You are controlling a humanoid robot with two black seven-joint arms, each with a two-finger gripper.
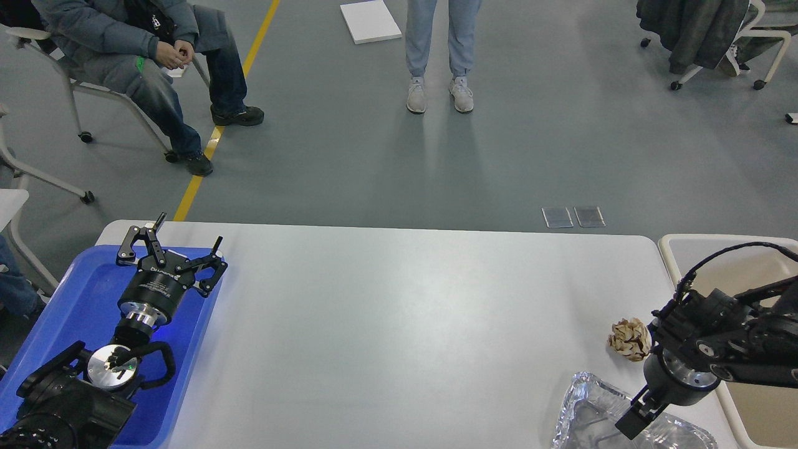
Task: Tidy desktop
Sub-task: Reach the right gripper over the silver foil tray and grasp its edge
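The desktop (399, 312) is a wide light grey-white tabletop. A crumpled brown paper ball (629, 338) lies on it at the right. A crinkled foil tray (589, 415) sits at the front right edge, partly cut off by the frame. My right gripper (631, 421) points down and to the left over the foil tray, just right of the paper ball. Its fingers show as one dark shape, so I cannot tell whether it is open or shut. My left gripper (187, 240) is open and empty above the far end of the blue tray (75, 299).
A beige open-topped bin (717, 262) stands beside the table's right edge, under my right arm. People sit and stand on the floor beyond the table. A chair with a coat is at the far right.
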